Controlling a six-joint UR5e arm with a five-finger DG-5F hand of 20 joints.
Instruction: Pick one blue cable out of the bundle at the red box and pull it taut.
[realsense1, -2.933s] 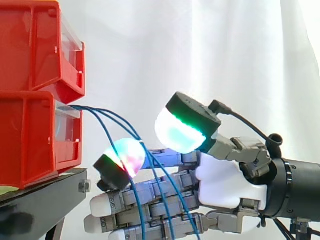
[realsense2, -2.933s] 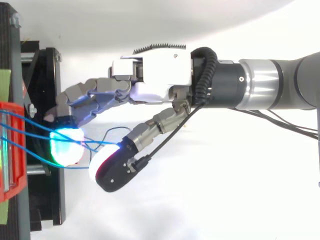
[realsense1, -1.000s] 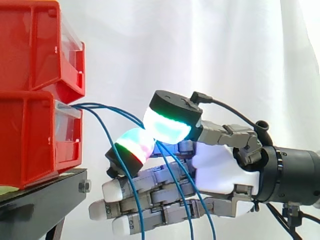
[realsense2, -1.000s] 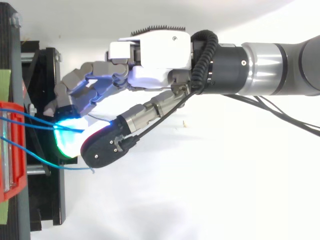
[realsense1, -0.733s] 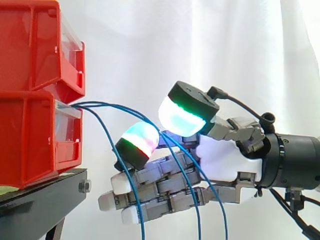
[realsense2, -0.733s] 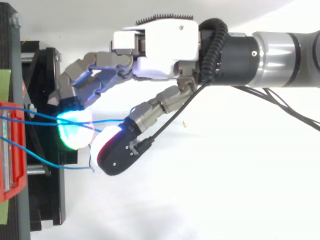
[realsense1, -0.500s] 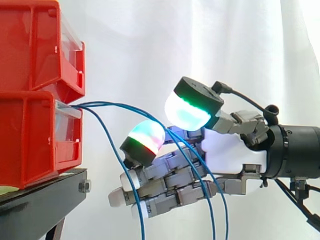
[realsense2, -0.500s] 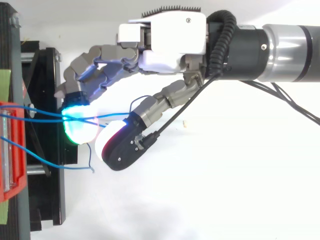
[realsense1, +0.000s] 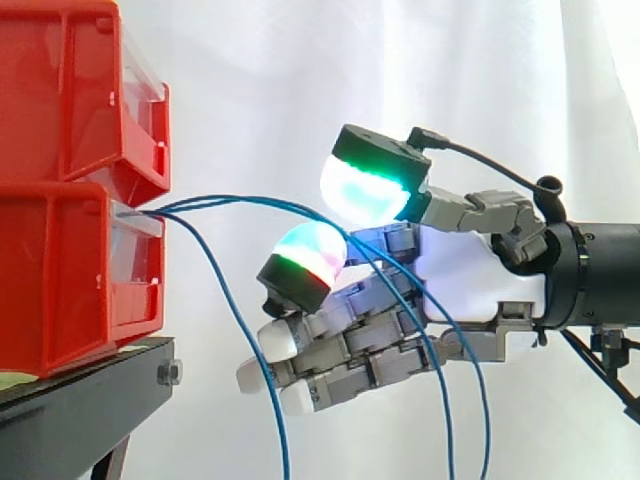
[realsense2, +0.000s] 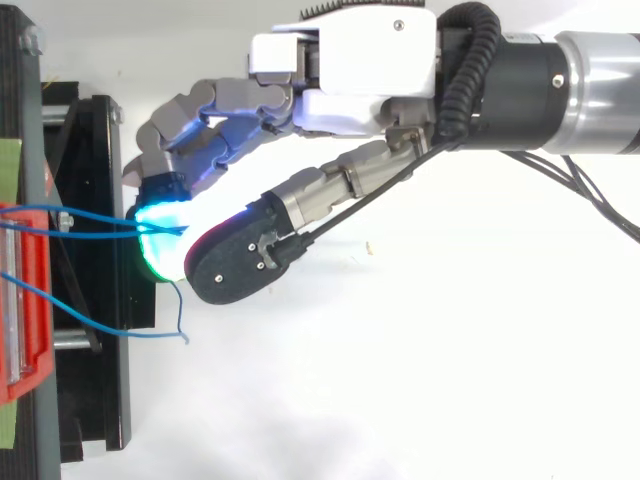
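Observation:
Several thin blue cables come out of the lower red bin (realsense1: 60, 280). Two of them (realsense1: 240, 203) arc rightward to my hand (realsense1: 470, 285), pass between the glowing thumb pad (realsense1: 362, 190) and a curled finger's pad (realsense1: 308, 255), then hang down in front of the fingers. From above the two cables (realsense2: 90, 225) run nearly straight from the bin (realsense2: 15, 300) into that pinch, below the palm (realsense2: 350, 70). A third cable (realsense1: 235, 310) droops free from the bin, its loose end (realsense2: 180, 325) lying beside the stand.
A second red bin (realsense1: 70, 90) sits stacked on the lower one. Both rest on a black stand (realsense1: 80, 400), a short way left of the fingers. A white curtain hangs behind.
The hand has drawn rightward and a little upward from the bins, taking two cables along. Their arc has lengthened and flattened; the third cable hangs as before.

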